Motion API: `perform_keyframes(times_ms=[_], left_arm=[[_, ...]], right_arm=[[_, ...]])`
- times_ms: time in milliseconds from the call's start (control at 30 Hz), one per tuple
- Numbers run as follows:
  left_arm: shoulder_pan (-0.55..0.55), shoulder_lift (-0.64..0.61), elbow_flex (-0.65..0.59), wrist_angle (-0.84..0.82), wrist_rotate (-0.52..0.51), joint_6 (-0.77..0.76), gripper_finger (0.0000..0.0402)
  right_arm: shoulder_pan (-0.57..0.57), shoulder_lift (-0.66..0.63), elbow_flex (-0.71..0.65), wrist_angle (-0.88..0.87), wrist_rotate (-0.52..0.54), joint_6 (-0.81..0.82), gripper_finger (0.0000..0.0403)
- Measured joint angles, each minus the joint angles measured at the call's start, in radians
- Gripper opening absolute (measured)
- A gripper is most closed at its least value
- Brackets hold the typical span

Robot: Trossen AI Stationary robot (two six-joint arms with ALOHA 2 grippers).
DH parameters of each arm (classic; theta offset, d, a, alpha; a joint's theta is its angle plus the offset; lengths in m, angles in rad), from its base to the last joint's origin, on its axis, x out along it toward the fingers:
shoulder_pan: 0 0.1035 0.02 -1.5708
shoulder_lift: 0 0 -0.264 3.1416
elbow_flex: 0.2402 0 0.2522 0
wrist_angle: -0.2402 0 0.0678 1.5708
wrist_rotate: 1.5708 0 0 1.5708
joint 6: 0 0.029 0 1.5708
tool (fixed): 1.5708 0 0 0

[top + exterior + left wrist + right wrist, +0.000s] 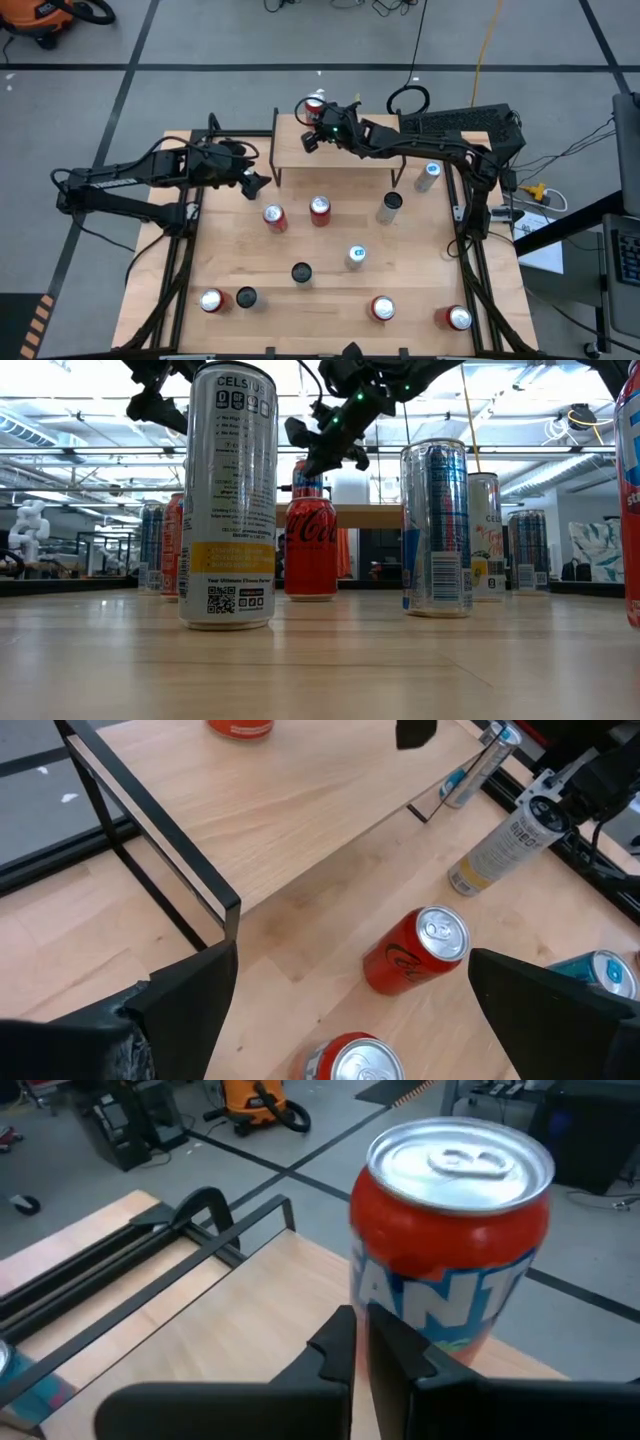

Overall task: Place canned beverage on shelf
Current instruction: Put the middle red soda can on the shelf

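The right gripper's fingers are together, empty, just beside an orange Fanta can. That can stands upright on the shelf, at its far edge near the left corner, with floor directly beyond. The rest of the shelf top is bare wood.

The left gripper hangs over the table near the shelf's front left leg, fingers wide apart and empty. Just past them stand two red cans.

From above, the other cans are scattered over the table, most with open lanes between them.

The low view shows the labels: a tall white Celsius can stands closest, with a Coca-Cola can behind it. There the shelf is a thin strip behind the cans.
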Motion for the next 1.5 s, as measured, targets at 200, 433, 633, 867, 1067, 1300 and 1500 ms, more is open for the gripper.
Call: perform_keyframes(times_ms=[200,433,633,867,1067,1300,1500], left_arm=[[0.000,0.000,0.000,0.000,-0.001,0.000,0.0400],[0.000,0.000,0.000,-0.033,-0.001,-0.001,0.0400],[0.000,0.000,-0.001,-0.048,-0.002,0.006,0.0400],[0.000,0.000,-0.026,-0.051,0.009,-0.005,0.0400],[0.000,0.000,-0.034,-0.050,0.007,-0.020,0.0400],[0.000,0.000,-0.034,-0.049,0.001,0.000,0.0400],[0.000,0.000,-0.034,-0.049,0.000,0.000,0.0400]], right_arm=[[0.000,0.000,0.000,-0.003,-0.006,-0.004,0.0006],[0.024,-0.087,0.001,-0.168,0.015,-0.021,0.0006],[-0.029,-0.093,0.001,-0.184,-0.009,-0.087,0.0003],[-0.084,-0.080,0.000,-0.204,-0.029,-0.045,0.0001],[-0.098,-0.081,0.000,-0.185,-0.068,-0.059,0.0001],[-0.098,-0.072,0.001,-0.157,-0.095,-0.068,0.0000],[-0.098,-0.072,0.001,-0.157,-0.108,-0.053,0.0000]])
